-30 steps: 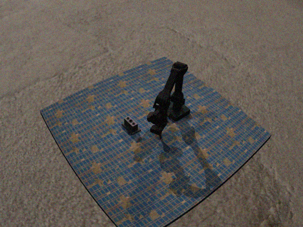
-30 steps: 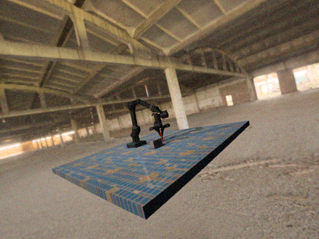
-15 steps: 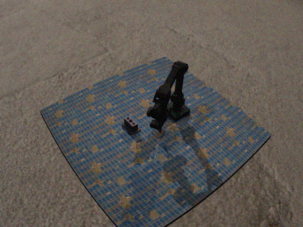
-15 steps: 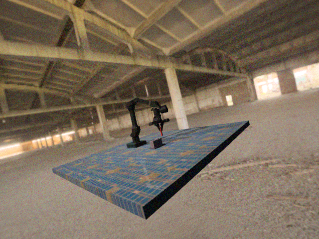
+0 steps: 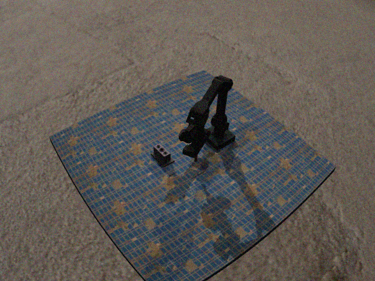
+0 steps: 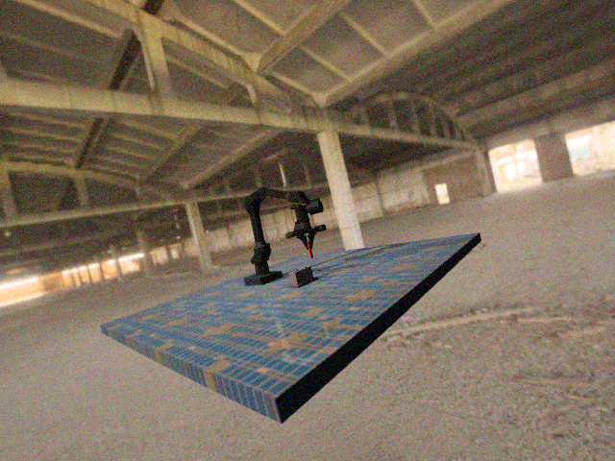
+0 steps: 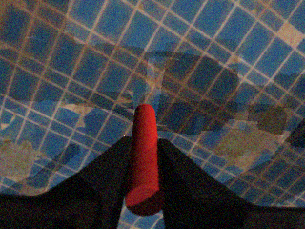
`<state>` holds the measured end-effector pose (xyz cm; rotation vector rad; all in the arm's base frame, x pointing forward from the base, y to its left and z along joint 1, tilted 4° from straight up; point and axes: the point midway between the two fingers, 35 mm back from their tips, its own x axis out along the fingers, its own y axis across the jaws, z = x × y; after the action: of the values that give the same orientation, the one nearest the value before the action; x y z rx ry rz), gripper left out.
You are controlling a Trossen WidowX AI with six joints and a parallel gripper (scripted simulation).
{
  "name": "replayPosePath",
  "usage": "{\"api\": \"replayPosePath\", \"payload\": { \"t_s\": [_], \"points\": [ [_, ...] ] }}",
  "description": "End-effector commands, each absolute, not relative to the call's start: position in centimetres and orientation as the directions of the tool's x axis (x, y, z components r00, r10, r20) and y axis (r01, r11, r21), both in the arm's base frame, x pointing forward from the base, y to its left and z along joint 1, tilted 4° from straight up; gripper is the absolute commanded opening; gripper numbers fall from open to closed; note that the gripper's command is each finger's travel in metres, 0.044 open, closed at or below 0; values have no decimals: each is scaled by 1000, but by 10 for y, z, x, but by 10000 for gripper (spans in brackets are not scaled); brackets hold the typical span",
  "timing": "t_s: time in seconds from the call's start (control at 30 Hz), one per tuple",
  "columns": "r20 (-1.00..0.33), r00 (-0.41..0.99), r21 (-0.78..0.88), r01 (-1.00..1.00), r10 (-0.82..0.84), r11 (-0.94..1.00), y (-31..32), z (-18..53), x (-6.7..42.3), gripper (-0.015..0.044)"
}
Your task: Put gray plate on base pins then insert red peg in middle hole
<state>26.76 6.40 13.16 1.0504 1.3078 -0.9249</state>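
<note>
The gripper (image 5: 195, 154) (image 6: 308, 239) (image 7: 145, 141) is shut on the red peg (image 5: 195, 158) (image 6: 310, 250) (image 7: 145, 164). The peg hangs roughly upright between the fingers, its lower end in the air above the mat. The gray plate (image 5: 159, 148) looks level on top of the dark base (image 5: 171, 162), with three dark round spots in a row along it. Plate and base also show in the exterior view as one small block (image 6: 301, 277); their seam cannot be made out. The gripper is to the right of the plate in the top view. Plate and base are outside the wrist view.
The blue mat (image 5: 118, 236) (image 6: 233, 342) with tan star shapes carries the arm and the base. The arm's own foot (image 5: 222, 140) (image 6: 261, 278) stands behind the gripper in the top view. Arm shadows fall across the mat, also in the wrist view.
</note>
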Motion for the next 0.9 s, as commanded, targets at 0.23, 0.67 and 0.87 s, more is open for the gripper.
{"api": "replayPosePath", "payload": {
  "t_s": [0.23,0.67,0.87],
  "points": [
    [-997,68,78,955,47,286,39,134,285,0],
    [-997,70,79,955,43,287,6,135,301,0],
    [-997,70,78,953,38,293,-11,134,306,0]
  ]
}}
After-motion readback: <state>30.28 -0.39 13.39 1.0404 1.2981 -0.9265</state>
